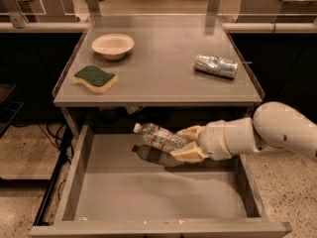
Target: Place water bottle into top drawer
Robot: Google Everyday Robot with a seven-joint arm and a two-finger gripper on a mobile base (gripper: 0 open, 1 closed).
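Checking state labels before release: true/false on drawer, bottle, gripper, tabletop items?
1. The top drawer is open. True.
2. The gripper is shut on the water bottle above the drawer floor. True.
3. The water bottle's cap points to the view's right. False: it points left.
4. The silver can lies in the drawer. False: the silver can lies on the table.
5. The sponge sits near the bowl on the table. True.

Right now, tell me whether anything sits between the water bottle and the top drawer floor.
Nothing visible does. The claw holds the water bottle over the open top drawer, with only bare floor directly below it.
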